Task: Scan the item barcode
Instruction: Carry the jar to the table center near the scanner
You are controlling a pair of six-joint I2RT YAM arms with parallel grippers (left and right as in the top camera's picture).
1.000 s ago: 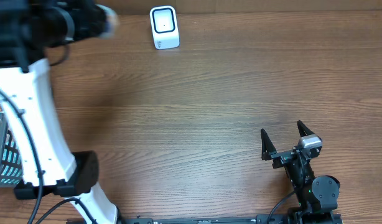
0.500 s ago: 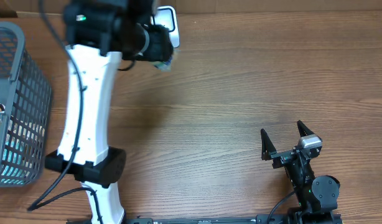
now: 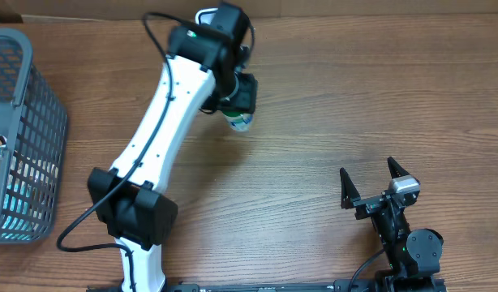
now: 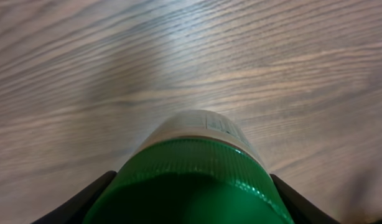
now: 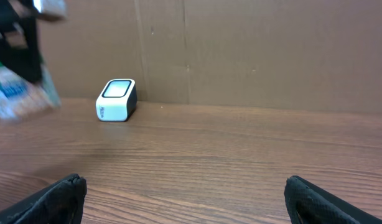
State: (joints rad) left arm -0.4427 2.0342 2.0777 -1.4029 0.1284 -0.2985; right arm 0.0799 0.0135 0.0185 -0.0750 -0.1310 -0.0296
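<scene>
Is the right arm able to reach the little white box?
Probably, with a long stretch: bare table lies between the open right gripper and the white scanner; the bottle hangs off to one side.

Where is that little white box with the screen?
The white scanner stands at the table's far edge, left of centre, by the cardboard wall; overhead, the left arm mostly covers it, with the bottle just nearer.
</scene>
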